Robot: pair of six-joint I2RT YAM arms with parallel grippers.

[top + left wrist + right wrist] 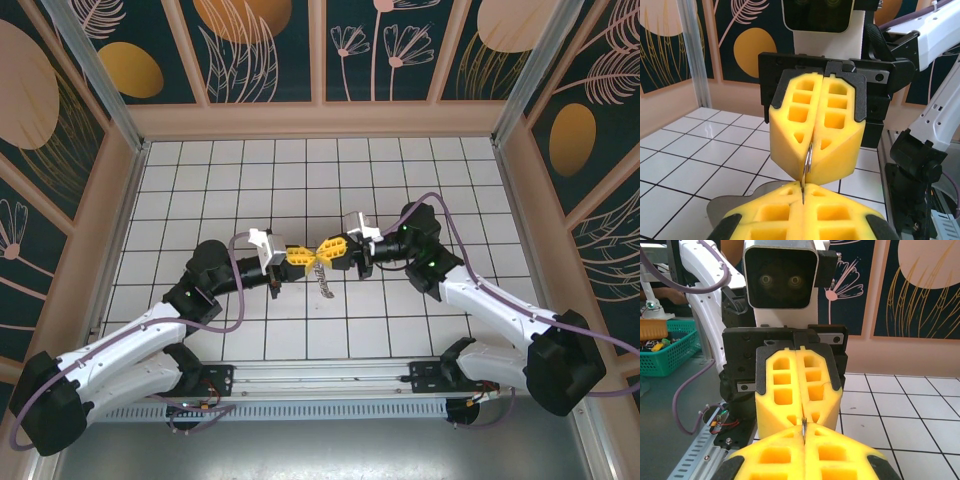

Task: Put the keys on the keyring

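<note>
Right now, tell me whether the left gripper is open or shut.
Shut. In the left wrist view the left gripper's yellow pads meet at the seam, pinching a thin metal ring.

Robot lab enclosure, white tiled table [250, 170], botanical wall panels [250, 50]

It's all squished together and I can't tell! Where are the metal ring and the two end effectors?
metal ring [808, 159], left wrist view, on its thin curved edge.
left end effector [306, 256], top view, midway between its yellow tips.
right end effector [324, 250], top view, midway between its yellow tips.
</note>
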